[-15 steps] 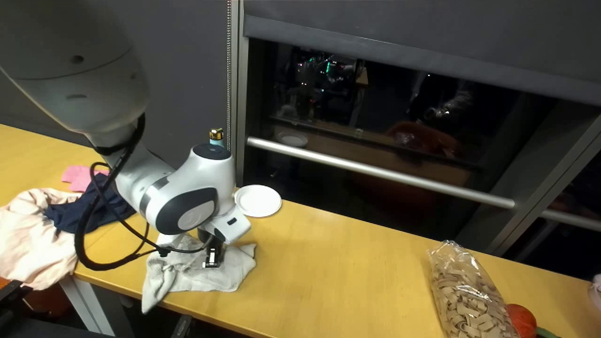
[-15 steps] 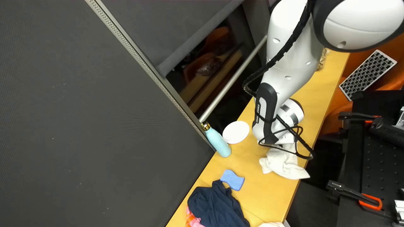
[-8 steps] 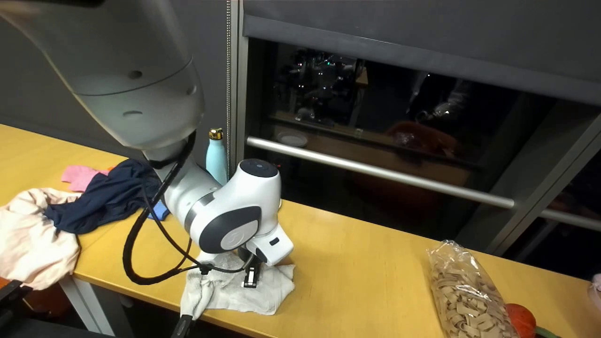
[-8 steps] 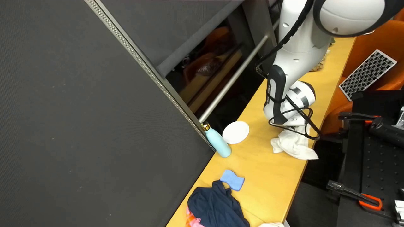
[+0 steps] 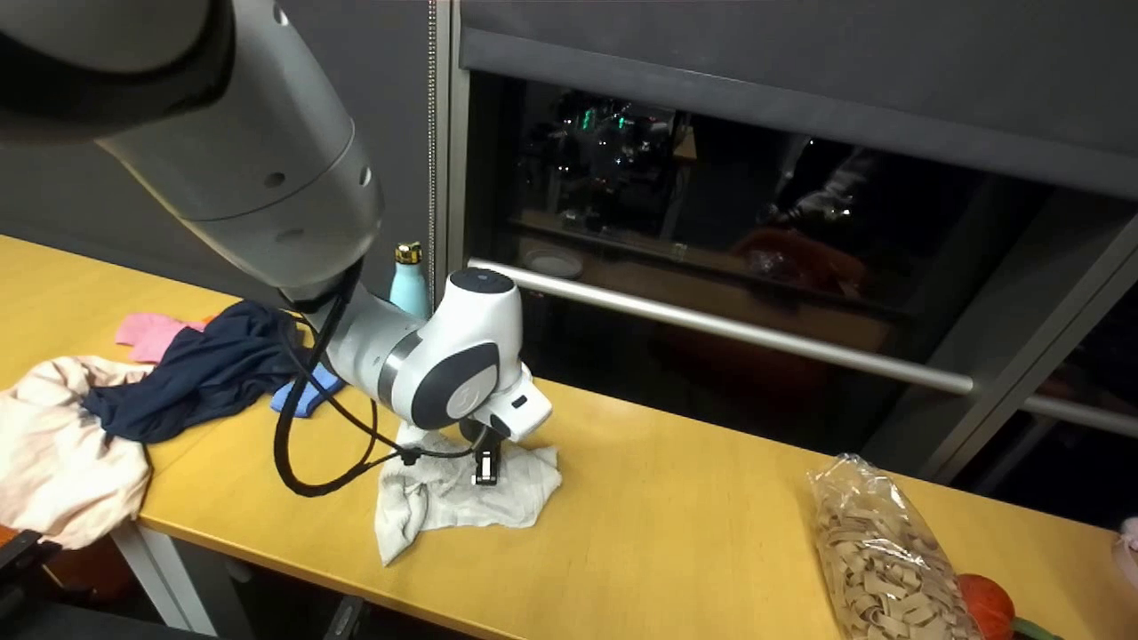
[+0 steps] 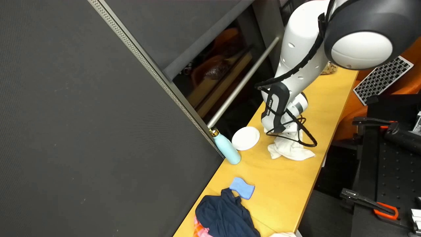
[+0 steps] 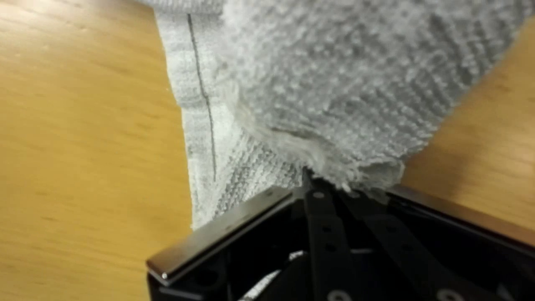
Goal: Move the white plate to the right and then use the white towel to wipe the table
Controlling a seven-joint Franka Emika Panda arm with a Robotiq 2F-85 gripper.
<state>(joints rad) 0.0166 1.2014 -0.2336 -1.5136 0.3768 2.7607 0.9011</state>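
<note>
The white towel (image 5: 462, 505) lies bunched and wrinkled on the light-wood table (image 5: 676, 516), spreading around my gripper (image 5: 485, 480), which points down. In the wrist view, the fingers of the gripper (image 7: 330, 182) are closed together on a frayed fold of the towel (image 7: 342, 75); their tips are partly covered by cloth. Seen in an exterior view, the white plate (image 6: 245, 138) rests flat at the table's back edge, beside the bottle and apart from the towel (image 6: 289, 148). The arm hides the plate in an exterior view.
A teal bottle (image 6: 227, 149) stands near the wall. A blue sponge (image 6: 242, 187) and a navy garment (image 6: 227, 214) lie close together, with peach fabric (image 5: 67, 444) hanging over the front edge. At the far end sit a clear bag (image 5: 889, 560) and a red object (image 5: 987, 604).
The gripper dragged the towel right and toward the table's front edge, then back toward the wall side. The towel corner that hung over the edge now lies on the table. The plate stayed put.
</note>
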